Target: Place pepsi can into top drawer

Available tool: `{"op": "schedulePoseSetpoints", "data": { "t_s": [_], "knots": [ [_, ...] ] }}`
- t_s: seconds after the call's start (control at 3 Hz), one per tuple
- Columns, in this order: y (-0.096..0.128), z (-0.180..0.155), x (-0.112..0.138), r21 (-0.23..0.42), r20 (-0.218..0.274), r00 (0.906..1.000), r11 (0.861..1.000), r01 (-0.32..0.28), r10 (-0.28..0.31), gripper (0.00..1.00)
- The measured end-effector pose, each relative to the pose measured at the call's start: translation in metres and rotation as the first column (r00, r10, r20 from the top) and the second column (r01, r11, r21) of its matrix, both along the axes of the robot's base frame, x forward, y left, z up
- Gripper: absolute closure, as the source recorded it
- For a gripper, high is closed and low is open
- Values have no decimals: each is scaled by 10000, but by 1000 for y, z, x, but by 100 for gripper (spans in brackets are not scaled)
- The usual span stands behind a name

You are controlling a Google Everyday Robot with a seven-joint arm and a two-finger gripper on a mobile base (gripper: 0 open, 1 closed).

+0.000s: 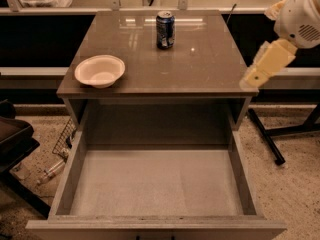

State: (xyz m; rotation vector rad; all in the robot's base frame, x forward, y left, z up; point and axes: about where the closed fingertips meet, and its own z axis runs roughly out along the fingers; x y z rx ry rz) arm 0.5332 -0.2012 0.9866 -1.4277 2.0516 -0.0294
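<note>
the pepsi can [165,30] is seen upright near the back of the cabinet top [205,66], well apart from the white bowl [100,70] at the front left. the top drawer [156,184] is pulled out below, its pale bottom bare. the gripper [251,78] is held at the right edge of the cabinet top, away from the can (whether it is apart or together cannot be told). the reach is judged to be the step in hand, as nothing is grasped yet. next, the gripper must be carried across to the can and closed around its side.
</note>
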Motion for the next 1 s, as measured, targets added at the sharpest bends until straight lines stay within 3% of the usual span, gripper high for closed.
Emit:
{"op": "schedulePoseSetpoints", "data": {
  "t_s": [0.33,0.67,1.0],
  "knots": [
    [24,-13,93,3439,1193,9925,9389,-163,-265,0],
    [30,-6,150,5091,2220,9699,8603,-279,-1000,0],
    [25,2,170,5389,2691,9496,8423,-101,-1608,0]
  ]
}}
